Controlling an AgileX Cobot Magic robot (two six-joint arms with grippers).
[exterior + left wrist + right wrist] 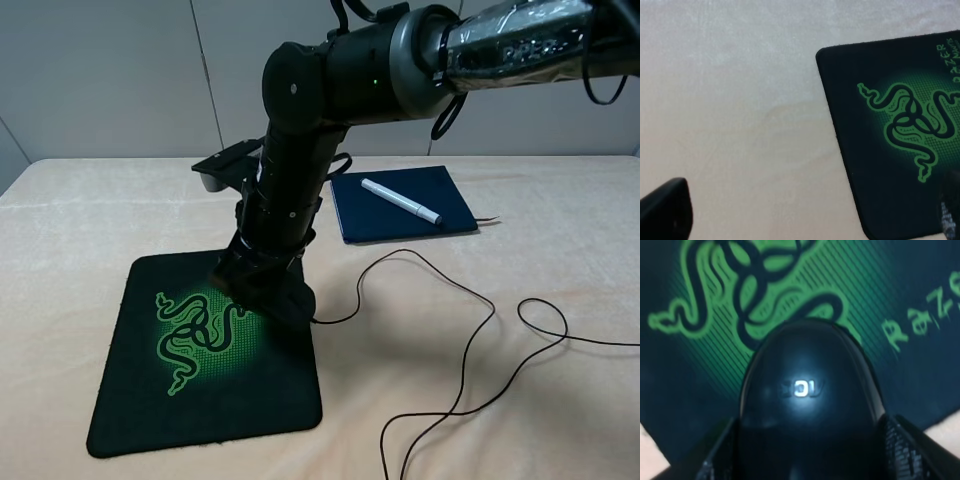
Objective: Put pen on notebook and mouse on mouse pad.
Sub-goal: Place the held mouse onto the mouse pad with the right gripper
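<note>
In the high camera, the right gripper (262, 285) is still held up above the mouse pad (150, 400). Its arm leans in from the right, and the pad lies on the left. The mouse (296, 304) peeks out just under the gripper, next to the green snake picture (200, 335). Its long cable (470, 340) runs away from the gripper over the table (80, 220). Behind the gripper, well apart from it, the pen (400, 201) lies flat on the notebook (440, 195), so that job looks done. In the left wrist camera, the left gripper (807, 207) hangs above bare table with the pad's corner off to one side. One dark finger (665, 212) shows, and the other is only a blur at the far edge. They are wide apart with nothing between them, so this arm seems to be waiting out of the way. In the right wrist camera, the mouse (807, 405) fills the space right in front of the right gripper (815, 452). The fingers (720, 460) hug its two sides, squeezed on it so it cannot slip. The mouse pad (920, 295) is right under it. I cannot tell if the mouse is touching the pad yet. I think letting go comes next.
</note>
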